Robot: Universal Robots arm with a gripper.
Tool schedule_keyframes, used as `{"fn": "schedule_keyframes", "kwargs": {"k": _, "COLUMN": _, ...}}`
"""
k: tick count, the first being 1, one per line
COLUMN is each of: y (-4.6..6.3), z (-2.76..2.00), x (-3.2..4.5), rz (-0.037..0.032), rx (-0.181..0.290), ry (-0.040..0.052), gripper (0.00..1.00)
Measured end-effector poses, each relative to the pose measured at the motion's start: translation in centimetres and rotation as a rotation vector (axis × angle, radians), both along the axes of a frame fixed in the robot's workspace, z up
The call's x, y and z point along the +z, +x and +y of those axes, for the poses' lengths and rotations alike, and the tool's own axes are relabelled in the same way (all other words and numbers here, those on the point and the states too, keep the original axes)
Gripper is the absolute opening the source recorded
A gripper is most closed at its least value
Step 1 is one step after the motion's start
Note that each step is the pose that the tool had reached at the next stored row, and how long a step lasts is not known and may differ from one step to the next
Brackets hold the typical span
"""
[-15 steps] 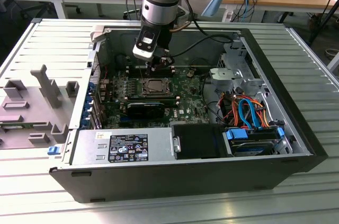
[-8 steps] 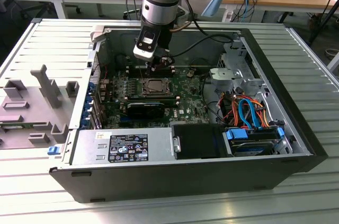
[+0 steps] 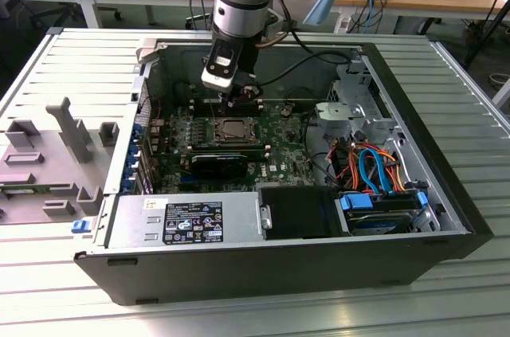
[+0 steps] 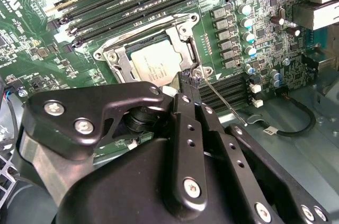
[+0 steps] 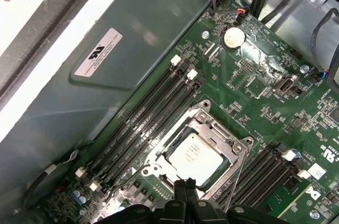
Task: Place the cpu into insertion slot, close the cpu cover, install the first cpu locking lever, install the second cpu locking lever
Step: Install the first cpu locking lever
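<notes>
The silvery cpu [image 4: 153,64] lies flat in the insertion slot [image 4: 106,54] on the green board. The cpu cover [image 5: 225,147] lies down over it, framing the chip through its window. My gripper [image 4: 186,82] hangs at one corner of the socket with its black fingers pressed together. Their tips sit right by the end of a thin wire locking lever [image 4: 222,99] that slants away over the board. A second wire lever [image 4: 148,23] runs along the socket's far edge. In the exterior view the gripper [image 3: 239,102] is just behind the cpu [image 3: 232,127], inside the open case.
Long black memory slots [image 5: 143,123] flank the socket on both sides. A black card [image 3: 219,163] stands in front of it, and the power supply [image 3: 187,221] lies at the case front. Coloured cables [image 3: 374,170] and a drive fill the exterior view's right.
</notes>
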State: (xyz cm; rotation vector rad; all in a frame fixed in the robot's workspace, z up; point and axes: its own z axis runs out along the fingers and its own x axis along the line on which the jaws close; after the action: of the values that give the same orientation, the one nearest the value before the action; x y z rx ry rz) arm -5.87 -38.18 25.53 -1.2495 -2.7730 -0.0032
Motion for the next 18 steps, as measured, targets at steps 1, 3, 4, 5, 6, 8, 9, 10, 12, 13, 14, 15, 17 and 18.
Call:
{"fn": "schedule_keyframes", "kwargs": {"k": 1, "y": 0.0, "z": 0.0, "x": 0.0, "rz": 0.0, "rx": 0.002, "ry": 0.0, "gripper": 0.11}}
{"fn": "schedule_keyframes", "kwargs": {"k": 3, "y": 0.0, "z": 0.0, "x": 0.0, "rz": 0.0, "rx": 0.007, "ry": 0.0, "gripper": 0.11}}
{"fn": "schedule_keyframes", "kwargs": {"k": 4, "y": 0.0, "z": 0.0, "x": 0.0, "rz": 0.0, "rx": 0.009, "ry": 0.0, "gripper": 0.11}}
{"fn": "schedule_keyframes", "kwargs": {"k": 5, "y": 0.0, "z": 0.0, "x": 0.0, "rz": 0.0, "rx": 0.011, "ry": 0.0, "gripper": 0.11}}
{"fn": "schedule_keyframes", "kwargs": {"k": 6, "y": 0.0, "z": 0.0, "x": 0.0, "rz": 0.0, "rx": 0.013, "ry": 0.0, "gripper": 0.11}}
{"fn": "schedule_keyframes", "kwargs": {"k": 8, "y": 0.0, "z": 0.0, "x": 0.0, "rz": 0.0, "rx": 0.017, "ry": 0.0, "gripper": 0.11}}
{"fn": "schedule_keyframes", "kwargs": {"k": 9, "y": 0.0, "z": 0.0, "x": 0.0, "rz": 0.0, "rx": 0.019, "ry": 0.0, "gripper": 0.11}}
{"fn": "schedule_keyframes", "kwargs": {"k": 10, "y": 0.0, "z": 0.0, "x": 0.0, "rz": 0.0, "rx": 0.02, "ry": 0.0, "gripper": 0.11}}
{"fn": "schedule_keyframes", "kwargs": {"k": 12, "y": 0.0, "z": 0.0, "x": 0.0, "rz": 0.0, "rx": 0.024, "ry": 0.0, "gripper": 0.11}}
{"fn": "schedule_keyframes", "kwargs": {"k": 13, "y": 0.0, "z": 0.0, "x": 0.0, "rz": 0.0, "rx": 0.025, "ry": 0.0, "gripper": 0.11}}
{"fn": "schedule_keyframes", "kwargs": {"k": 14, "y": 0.0, "z": 0.0, "x": 0.0, "rz": 0.0, "rx": 0.027, "ry": 0.0, "gripper": 0.11}}
{"fn": "schedule_keyframes", "kwargs": {"k": 15, "y": 0.0, "z": 0.0, "x": 0.0, "rz": -0.0001, "rx": 0.029, "ry": -0.0001, "gripper": 0.11}}
{"fn": "schedule_keyframes", "kwargs": {"k": 17, "y": 0.0, "z": 0.0, "x": 0.0, "rz": 0.0, "rx": 0.033, "ry": 0.0, "gripper": 0.11}}
{"fn": "schedule_keyframes", "kwargs": {"k": 18, "y": 0.0, "z": 0.0, "x": 0.0, "rz": 0.0001, "rx": 0.034, "ry": 0.0, "gripper": 0.11}}
